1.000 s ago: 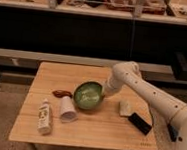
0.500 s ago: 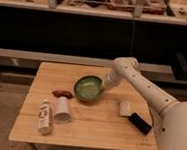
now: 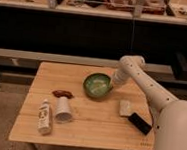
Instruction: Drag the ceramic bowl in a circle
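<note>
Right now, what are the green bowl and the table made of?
The green bowl looks like glazed ceramic: dark rim, pale speckled inside, a slight shine. The table looks like light wood, with plank lines running across its top. The gripper is at the bowl's right edge.

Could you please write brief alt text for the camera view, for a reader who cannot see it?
A white robot arm's tool meets the right rim of a green ceramic bowl on a wooden table. Nearer the front lie a white paper cup, a bottle and a black object.
</note>
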